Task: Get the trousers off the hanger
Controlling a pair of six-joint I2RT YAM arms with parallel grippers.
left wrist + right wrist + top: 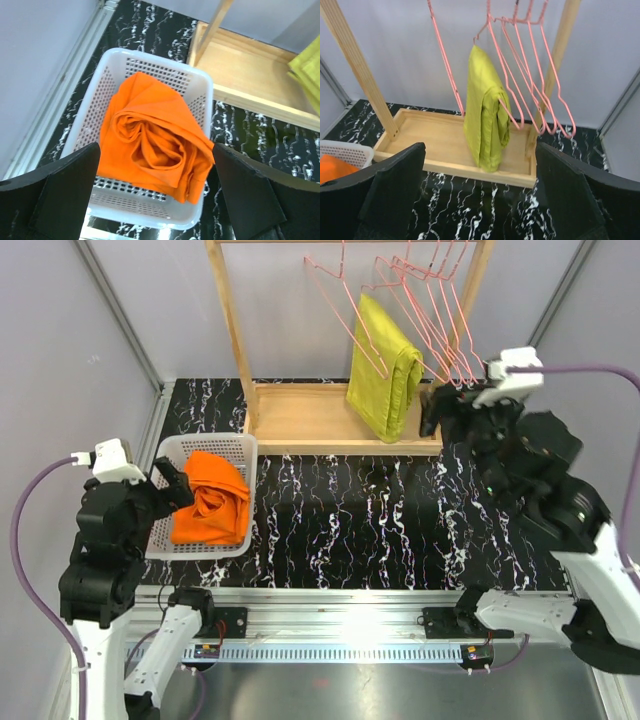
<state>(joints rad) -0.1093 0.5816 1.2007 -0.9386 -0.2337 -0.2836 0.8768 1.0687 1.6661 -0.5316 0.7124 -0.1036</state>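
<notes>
Honestly, this one looks pretty much wrapped up. The black marble table (400, 530) has the wooden rack (232, 330) at the far side. The white basket (205, 441) sits at the left, within easy reach of the left arm, which I'd guess is why it's parked there.

The trousers (210, 502) are in that basket, bunched into a loose orange swirl. One edge flops over the near right rim, and no wire is anywhere on them. So by my read they're off the hanger and the job is done.

Over on the rack, the yellow-green garment (385, 365) is draped folded over one hanger, its bottom reaching down to the rack's tray. The other pink hangers (440, 310) hang bare, mostly clustered on the right. Can't tell which one is the task's.

The left gripper (155, 150) hovers right above the basket, jaws spread wide with nothing between them, like a drop-off pose. The right gripper (480, 147) faces the rack, also spread and empty, not touching any wire or cloth.
</notes>
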